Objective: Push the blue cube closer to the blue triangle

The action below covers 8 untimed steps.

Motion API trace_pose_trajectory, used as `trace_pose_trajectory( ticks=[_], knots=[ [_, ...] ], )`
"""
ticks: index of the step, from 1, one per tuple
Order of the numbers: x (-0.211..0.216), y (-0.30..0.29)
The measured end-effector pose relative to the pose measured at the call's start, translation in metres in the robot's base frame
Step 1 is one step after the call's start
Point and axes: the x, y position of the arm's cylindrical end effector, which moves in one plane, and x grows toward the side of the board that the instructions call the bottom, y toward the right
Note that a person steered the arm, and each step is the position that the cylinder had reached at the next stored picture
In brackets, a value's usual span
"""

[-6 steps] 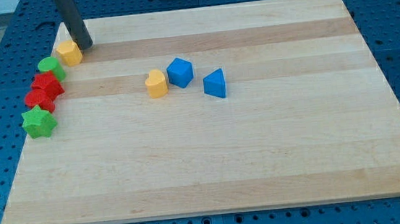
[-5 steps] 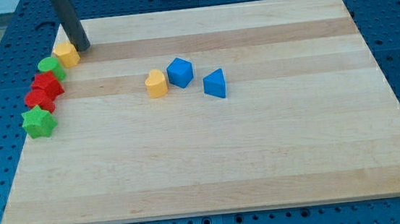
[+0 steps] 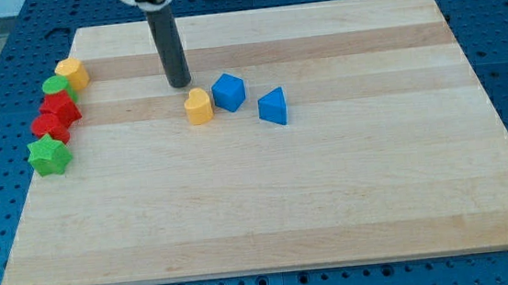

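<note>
The blue cube (image 3: 228, 92) sits on the wooden board near its middle. The blue triangle (image 3: 273, 107) lies a short way to its right and slightly lower, with a small gap between them. A yellow rounded block (image 3: 198, 106) touches or nearly touches the cube's left side. My tip (image 3: 179, 83) is on the board just above the yellow block and up-left of the blue cube, touching neither.
Along the board's left edge (image 3: 46, 184) stands a column of blocks: a yellow block (image 3: 72, 73), a green block (image 3: 56, 88), two red blocks (image 3: 59, 111) (image 3: 50, 129) and a green star (image 3: 50, 156).
My tip has moved from the top-left corner, beside the yellow block there, to the right and down toward the middle group. That yellow block has shifted slightly left.
</note>
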Motion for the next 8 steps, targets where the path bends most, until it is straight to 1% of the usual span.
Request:
trace_pose_trajectory(
  ticks=[1, 2, 3, 4, 5, 6, 7, 8],
  knots=[
    [0.045, -0.008],
    [0.070, -0.005],
    [0.040, 0.000],
    [0.008, 0.031],
    [0.005, 0.080],
    [0.031, 0.099],
    [0.054, 0.094],
    [0.051, 0.097]
  ],
)
